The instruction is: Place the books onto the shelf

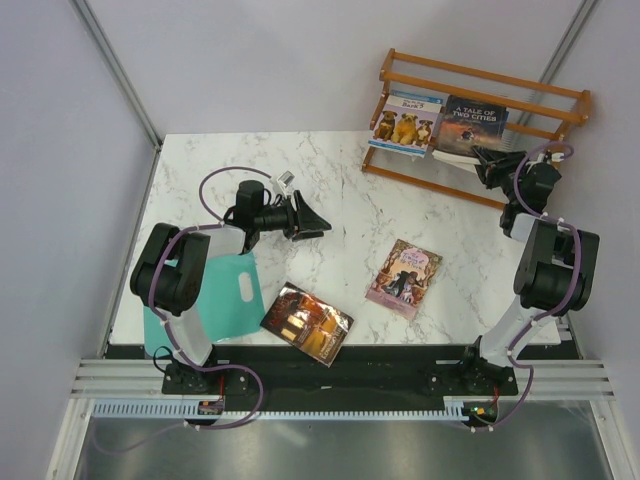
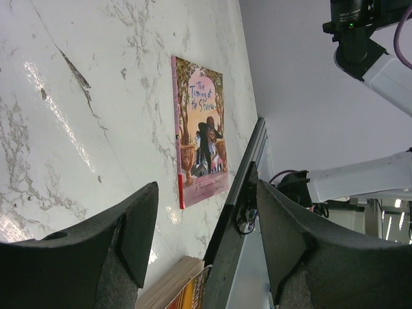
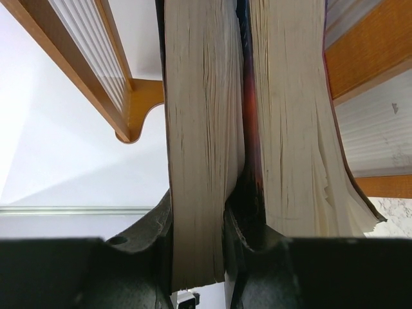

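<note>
The orange-brown slatted shelf [image 1: 530,98] stands at the far right. The light-blue dog book [image 1: 405,120] and the dark "A Tale of Two Cities" [image 1: 472,123] lean on it. My right gripper [image 1: 488,163] is shut on the dark book's lower edge. Up close, its jaws [image 3: 198,209] clamp one page block [image 3: 199,129], and a second book [image 3: 290,129] lies against it. A pink-purple book [image 1: 404,277] [image 2: 199,129] and a dark red-brown book [image 1: 307,323] [image 2: 177,286] lie flat on the table. My left gripper [image 1: 312,220] [image 2: 206,193] hovers open and empty over the table's middle.
A teal flat sheet with a handle hole [image 1: 225,295] lies by the left arm's base. The marble table [image 1: 330,170] has a black front rail [image 2: 235,212] along its near edge. Grey walls close in both sides.
</note>
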Robot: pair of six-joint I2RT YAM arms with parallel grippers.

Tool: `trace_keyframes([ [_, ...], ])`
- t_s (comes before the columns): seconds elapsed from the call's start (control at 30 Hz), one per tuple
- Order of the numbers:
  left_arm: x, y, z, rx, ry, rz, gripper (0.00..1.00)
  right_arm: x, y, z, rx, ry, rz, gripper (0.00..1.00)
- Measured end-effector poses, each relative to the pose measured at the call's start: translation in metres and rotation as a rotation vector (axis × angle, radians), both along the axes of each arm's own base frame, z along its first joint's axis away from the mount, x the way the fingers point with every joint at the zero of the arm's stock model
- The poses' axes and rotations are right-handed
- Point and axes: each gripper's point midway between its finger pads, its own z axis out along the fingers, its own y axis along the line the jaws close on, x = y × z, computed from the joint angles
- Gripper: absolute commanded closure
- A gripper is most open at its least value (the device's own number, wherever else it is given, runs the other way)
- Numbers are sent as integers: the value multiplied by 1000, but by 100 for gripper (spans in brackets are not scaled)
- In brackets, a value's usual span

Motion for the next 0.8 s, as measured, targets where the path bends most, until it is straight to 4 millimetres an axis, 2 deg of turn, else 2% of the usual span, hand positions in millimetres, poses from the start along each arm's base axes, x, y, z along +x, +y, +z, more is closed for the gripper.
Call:
trace_keyframes([
  [0.4, -1, 0, -1, 1, 3, 0, 31, -4, 7, -3, -54, 10, 8, 100],
  [0.6, -1, 0, -1, 1, 3, 0, 31, -2, 18, -4, -79, 16, 26, 100],
  [0.8, -1, 0, -1, 1, 3, 0, 31, 1, 20, -1, -83, 23, 33, 100],
])
